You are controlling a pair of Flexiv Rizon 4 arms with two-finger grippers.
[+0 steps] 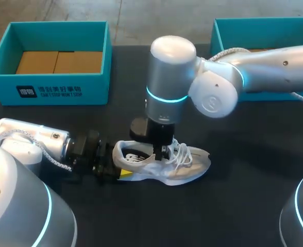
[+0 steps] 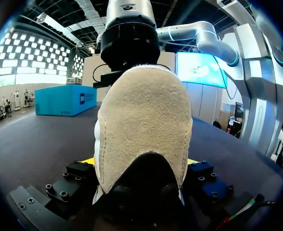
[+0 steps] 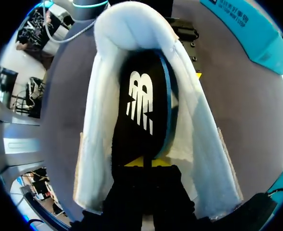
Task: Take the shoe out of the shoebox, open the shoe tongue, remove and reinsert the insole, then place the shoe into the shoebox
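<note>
**Shoe.** The shoe [image 1: 178, 167] lies on its sole on the dark surface [image 1: 234, 206], near the middle, outside both boxes. Its heel points left and its toe points right. The upper is white and pale grey, with white laces [image 1: 181, 153] loose over the throat.

**Left arm.** The left arm enters from the left, low over the surface. The left gripper [image 1: 115, 167] is at the heel. In the left wrist view the suede heel counter sits between the two fingers [image 2: 87, 160], with a yellow tip showing at each side against it. The gripper is clamped on the heel of the shoe.

**Right arm.** The right arm enters from the far right and reaches to the middle. The right gripper [image 1: 162, 150] points straight down into the shoe opening, just left of the laces.

**Insole.** The insole [image 3: 141, 106] is black with a white logo and a teal edge. In the right wrist view it stands tilted on its edge inside the shoe, not flat on the footbed. Its narrow end runs down to the yellow tips, which are closed together on it.

**Boxes.** One teal shoebox [image 1: 48, 87] stands open at the far left, with brown card inside. A second teal shoebox [image 1: 229, 31] stands at the far right, partly hidden by the right arm. Both are well apart from the shoe.
</note>
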